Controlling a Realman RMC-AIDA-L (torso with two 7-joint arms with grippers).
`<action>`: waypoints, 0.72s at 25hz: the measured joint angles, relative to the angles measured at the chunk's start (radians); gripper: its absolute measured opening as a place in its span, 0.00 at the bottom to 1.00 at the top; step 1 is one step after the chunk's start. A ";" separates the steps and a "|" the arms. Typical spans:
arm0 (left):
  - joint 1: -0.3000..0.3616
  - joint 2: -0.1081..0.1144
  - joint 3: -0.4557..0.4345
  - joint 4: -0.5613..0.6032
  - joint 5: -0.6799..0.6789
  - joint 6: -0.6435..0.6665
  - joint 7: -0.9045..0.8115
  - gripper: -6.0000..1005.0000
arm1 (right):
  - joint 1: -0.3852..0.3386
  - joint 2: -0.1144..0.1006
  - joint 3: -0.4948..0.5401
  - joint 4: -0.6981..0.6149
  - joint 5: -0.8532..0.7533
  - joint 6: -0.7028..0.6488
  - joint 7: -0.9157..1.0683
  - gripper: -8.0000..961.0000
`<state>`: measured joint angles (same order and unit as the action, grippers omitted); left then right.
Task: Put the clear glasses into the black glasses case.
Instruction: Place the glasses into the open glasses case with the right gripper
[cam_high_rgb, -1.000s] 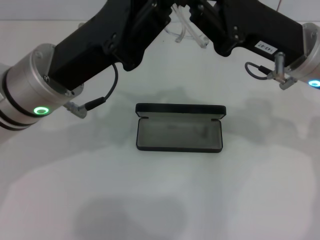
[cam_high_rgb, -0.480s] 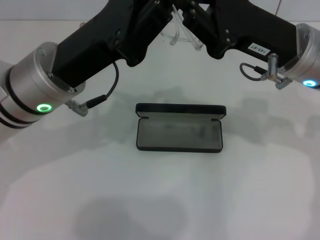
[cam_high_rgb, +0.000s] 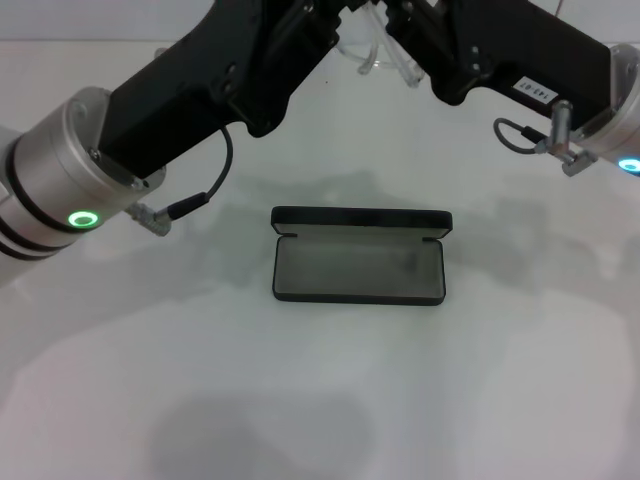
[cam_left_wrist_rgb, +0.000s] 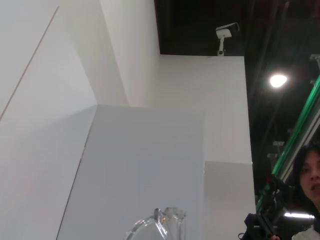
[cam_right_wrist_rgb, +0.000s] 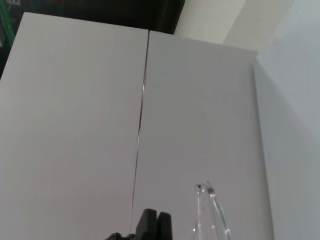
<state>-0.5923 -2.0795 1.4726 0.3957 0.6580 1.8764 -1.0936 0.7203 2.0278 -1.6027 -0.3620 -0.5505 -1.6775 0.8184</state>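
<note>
The clear glasses (cam_high_rgb: 388, 58) hang in the air at the far top of the head view, held between my two arms. My left gripper (cam_high_rgb: 318, 22) comes in from the left and my right gripper (cam_high_rgb: 415, 25) from the right, each closed on the glasses. Their fingertips are cut off by the top edge. The left wrist view shows a curved piece of the clear glasses (cam_left_wrist_rgb: 161, 224) close to the camera. A thin temple arm of the clear glasses (cam_right_wrist_rgb: 212, 216) shows in the right wrist view. The black glasses case (cam_high_rgb: 358, 266) lies open on the white table below, grey lining up, lid standing at the back.
The white table (cam_high_rgb: 320, 400) spreads around the case. Cables hang from both forearms, a left cable (cam_high_rgb: 205, 195) and a right cable (cam_high_rgb: 520, 135). A person (cam_left_wrist_rgb: 307, 175) stands beyond the table in the left wrist view.
The right arm swung a little left and then back right, and the glasses went with it, ending slightly higher. The left arm shifted slightly. The case has not moved.
</note>
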 joint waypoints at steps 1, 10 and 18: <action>0.000 0.000 0.000 0.000 0.000 0.001 0.000 0.06 | -0.001 0.000 0.000 0.000 0.003 -0.001 0.000 0.14; 0.002 0.000 -0.004 0.000 0.002 -0.001 0.001 0.06 | -0.009 0.000 -0.005 -0.001 0.002 -0.004 -0.001 0.14; 0.083 0.121 -0.009 0.010 0.003 0.021 -0.008 0.06 | -0.110 -0.049 -0.001 -0.136 -0.074 -0.005 0.079 0.15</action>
<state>-0.5096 -1.9584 1.4640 0.4057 0.6613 1.8972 -1.1020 0.6103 1.9793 -1.6032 -0.4976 -0.6242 -1.6820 0.8969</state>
